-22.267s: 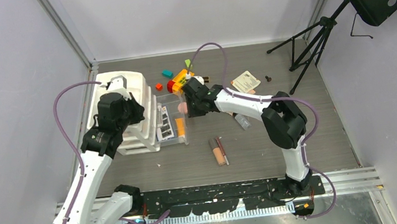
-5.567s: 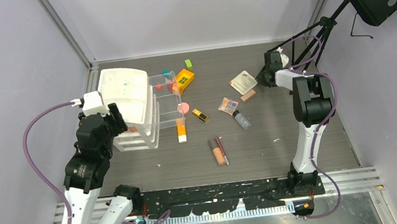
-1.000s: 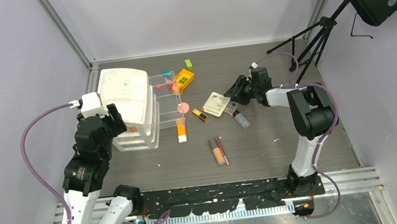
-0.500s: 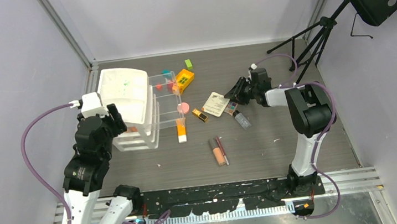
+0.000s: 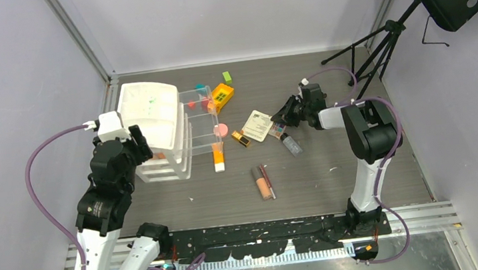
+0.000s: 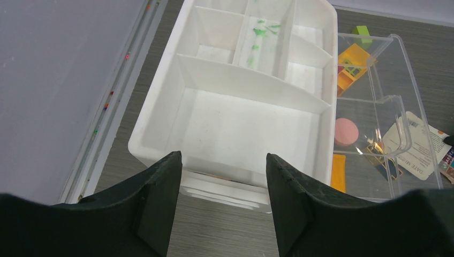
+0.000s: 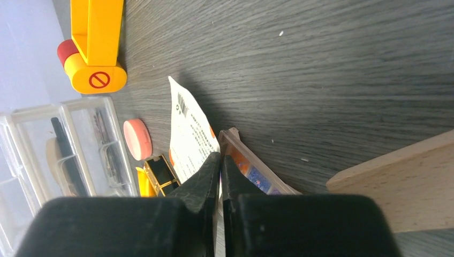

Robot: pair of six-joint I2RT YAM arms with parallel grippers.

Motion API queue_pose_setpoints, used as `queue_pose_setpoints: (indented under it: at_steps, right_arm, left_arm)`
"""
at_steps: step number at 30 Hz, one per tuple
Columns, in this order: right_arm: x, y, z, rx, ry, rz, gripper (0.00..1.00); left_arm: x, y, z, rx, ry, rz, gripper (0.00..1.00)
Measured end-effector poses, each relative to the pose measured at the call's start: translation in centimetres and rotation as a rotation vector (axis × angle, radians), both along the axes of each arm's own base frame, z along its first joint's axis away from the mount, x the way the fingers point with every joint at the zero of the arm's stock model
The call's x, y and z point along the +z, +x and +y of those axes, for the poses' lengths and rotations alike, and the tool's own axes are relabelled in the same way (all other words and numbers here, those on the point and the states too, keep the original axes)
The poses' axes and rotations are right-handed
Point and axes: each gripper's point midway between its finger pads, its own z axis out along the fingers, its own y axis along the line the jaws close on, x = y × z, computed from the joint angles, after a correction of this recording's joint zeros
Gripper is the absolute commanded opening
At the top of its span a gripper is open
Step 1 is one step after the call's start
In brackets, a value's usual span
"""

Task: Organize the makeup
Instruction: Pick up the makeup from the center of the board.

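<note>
Right wrist view: found the right pincer (image 7: 217, 159) with tips pressed together on the white sachet's edge, eyeshadow palette (image 7: 256, 179) just beside the tips; risked dragging the palette by scraping its edge.

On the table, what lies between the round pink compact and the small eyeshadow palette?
The top external view shows two things between the round pink compact and the small eyeshadow palette: a gold-black lipstick and a white printed paper packet.
</note>
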Motion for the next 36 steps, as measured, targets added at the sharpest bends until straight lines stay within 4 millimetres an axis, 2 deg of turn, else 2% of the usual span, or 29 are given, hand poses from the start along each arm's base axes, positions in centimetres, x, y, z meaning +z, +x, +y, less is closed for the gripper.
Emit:
queue_pose_setpoints:
  at_steps: [3, 8, 11, 14, 18, 23, 25, 29, 36]
  right_arm:
    - [0.0, -0.1, 0.1, 0.002, 0.009, 0.001, 0.01]
    - [0.3, -0.1, 0.2, -0.006, 0.019, 0.006, 0.00]
    - [2.0, 0.0, 0.1, -0.009, 0.023, -0.015, 0.00]
    - [5.7, 0.5, 0.3, -0.011, 0.024, -0.086, 0.00]
    - [12.9, 1.3, 0.7, -0.010, 0.018, -0.251, 0.00]
    - [20.5, 0.3, 1.9, 0.007, -0.009, -0.421, 0.00]
    - [22.5, -0.4, 2.6, 0.017, -0.024, -0.461, 0.00]
    - [25.2, -1.6, 4.2, 0.047, -0.041, -0.507, 0.00]
    - [29.8, -4.9, 9.2, 0.148, -0.018, -0.584, 0.00]
  left_arm:
    - [0.0, 0.0, 0.0, 0.000, 0.000, 0.000, 0.61]
    - [0.0, 0.0, 0.0, 0.000, 0.000, 0.000, 0.61]
    - [0.0, 0.0, 0.0, 0.000, 0.000, 0.000, 0.61]
    - [0.0, 0.0, 0.0, 0.000, 0.000, 0.000, 0.61]
    - [0.0, 0.0, 0.0, 0.000, 0.000, 0.000, 0.61]
    - [0.0, 0.0, 0.0, 0.000, 0.000, 0.000, 0.60]
    - [0.0, 0.0, 0.0, 0.000, 0.000, 0.000, 0.61]
    - [0.0, 0.0, 0.0, 0.001, 0.000, 0.000, 0.60]
    - [0.0, 0.0, 0.0, 0.001, 0.000, 0.000, 0.60]
